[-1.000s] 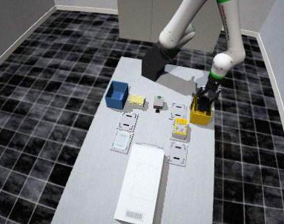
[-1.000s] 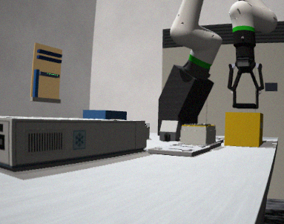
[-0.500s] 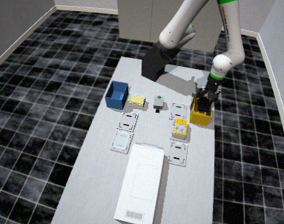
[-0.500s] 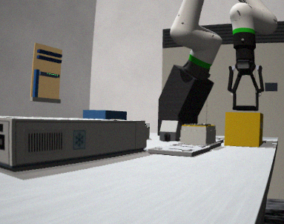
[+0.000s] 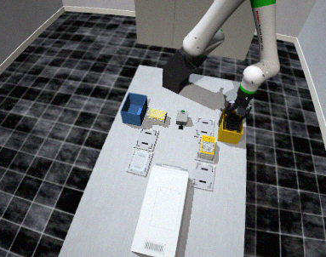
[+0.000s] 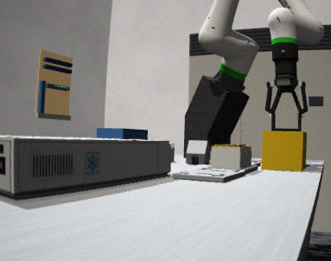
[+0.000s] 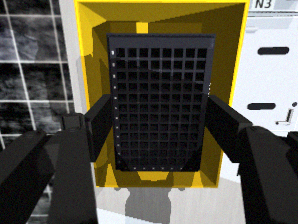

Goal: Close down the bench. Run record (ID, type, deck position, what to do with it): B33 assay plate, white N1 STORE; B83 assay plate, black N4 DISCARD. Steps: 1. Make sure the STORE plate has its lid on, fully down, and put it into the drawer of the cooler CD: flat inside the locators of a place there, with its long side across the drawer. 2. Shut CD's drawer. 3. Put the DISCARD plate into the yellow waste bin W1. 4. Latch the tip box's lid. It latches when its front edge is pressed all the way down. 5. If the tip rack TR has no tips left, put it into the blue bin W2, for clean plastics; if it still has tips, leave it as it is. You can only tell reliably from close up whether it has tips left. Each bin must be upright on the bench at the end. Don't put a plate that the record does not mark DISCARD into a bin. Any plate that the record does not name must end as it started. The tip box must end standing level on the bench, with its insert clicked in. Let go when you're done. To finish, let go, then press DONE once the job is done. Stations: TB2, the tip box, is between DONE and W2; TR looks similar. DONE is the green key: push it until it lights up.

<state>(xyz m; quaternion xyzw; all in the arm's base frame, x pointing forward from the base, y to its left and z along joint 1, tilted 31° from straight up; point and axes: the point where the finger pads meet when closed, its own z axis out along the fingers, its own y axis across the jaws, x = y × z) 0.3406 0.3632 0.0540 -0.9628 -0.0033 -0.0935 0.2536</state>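
My gripper [image 7: 158, 108] is shut on the black assay plate [image 7: 161, 100] and holds it flat right over the open yellow waste bin. In the overhead view the gripper [image 5: 235, 114] hangs at the bin's mouth [image 5: 230, 129] at the bench's right edge. In the side view the fingers [image 6: 286, 124] reach down to the bin's top rim [image 6: 283, 150] and the plate sits just at that rim. The cooler [image 5: 163, 210] stands at the near end with its drawer shut. A white plate [image 5: 140, 162] lies on a left deck place.
The blue bin [image 5: 134, 109] stands at the left, a yellow tip container [image 5: 157, 114] beside it, then the green DONE key [image 5: 181, 117]. Another yellow tip container [image 5: 208, 145] stands left of the yellow bin. Empty deck places [image 5: 204, 175] lie around.
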